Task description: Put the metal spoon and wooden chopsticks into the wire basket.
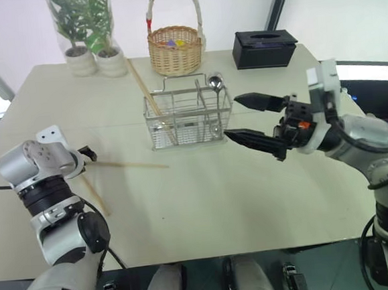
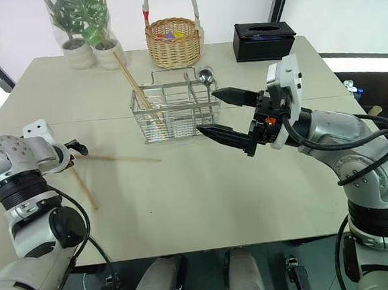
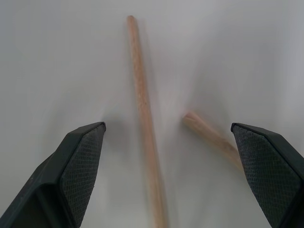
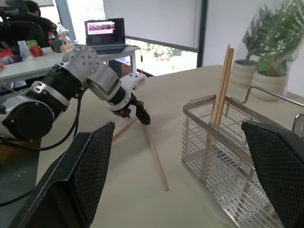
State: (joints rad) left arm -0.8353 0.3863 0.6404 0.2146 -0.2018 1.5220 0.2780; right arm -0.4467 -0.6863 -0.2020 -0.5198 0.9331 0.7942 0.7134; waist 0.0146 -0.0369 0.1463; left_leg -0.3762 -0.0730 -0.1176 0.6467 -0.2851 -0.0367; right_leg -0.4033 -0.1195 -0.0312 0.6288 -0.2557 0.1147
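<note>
- Head views: your left gripper (image 1: 87, 154) is low over the surface (image 1: 252, 201), fingers spread wide and holding nothing. Two wooden chopsticks (image 1: 130, 165) lie loose on the surface right at those fingers, one running off toward the wire basket (image 1: 189, 122), the other angling back toward you. They look to me like the pair not yet loaded.
- Your right gripper (image 2: 226, 113) hovers just beside the basket's near right corner, fingers wide apart and empty, one finger above the other. I read that as parked clear so it doesn't block the left arm.
- Metal spoon (image 1: 215, 84) already stands in the basket at the end nearest the right fingers, bowl up above the rim. Another pair of chopsticks leans out of the basket's far end. A wicker basket (image 1: 175, 49), potted plants (image 1: 91, 32) and a black tissue box (image 1: 264, 48) sit behind, well apart from both grippers.
- Left wrist view: the fingers (image 3: 80, 161) straddle one chopstick, which runs straight up the gap but nearer one finger. The second stick's tip pokes in close to the other finger. Nothing pinched yet. Both sticks lie flat, so you'd need to come right down to the surface before closing.
- Right wrist view: wide-open fingers (image 4: 90, 175) frame the basket on one side and your left gripper with the loose sticks beyond. A desk with a laptop (image 4: 104, 32) is in the background.
</note>
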